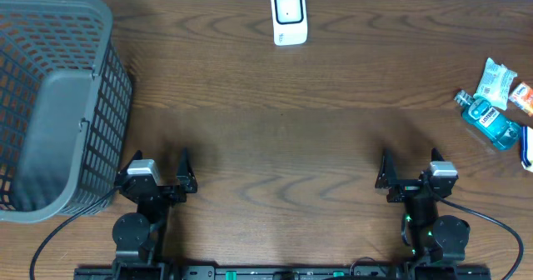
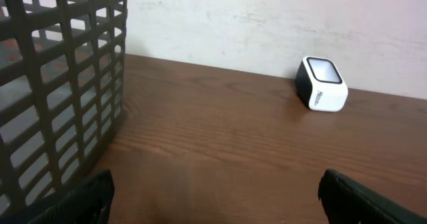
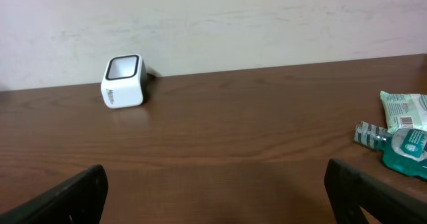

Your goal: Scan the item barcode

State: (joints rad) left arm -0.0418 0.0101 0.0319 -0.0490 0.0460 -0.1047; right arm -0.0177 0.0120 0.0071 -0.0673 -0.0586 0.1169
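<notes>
left gripper (image 1: 160, 158): spread wide, holding nothing | right gripper (image 1: 408, 158): likewise | scanner (image 1: 289, 17): far side, centre | bottle (image 1: 491, 120): lying far right

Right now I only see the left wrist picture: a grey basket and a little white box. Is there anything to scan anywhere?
Observer: Yes, a teal mouthwash bottle lies far to the right of that white scanner.
Operator: Is it alone there?
Observer: No, a pale wipes packet lies close beside it.
Operator: Is the other arm holding anything?
Observer: No, the right gripper is open and empty, well short of the bottle.
</notes>
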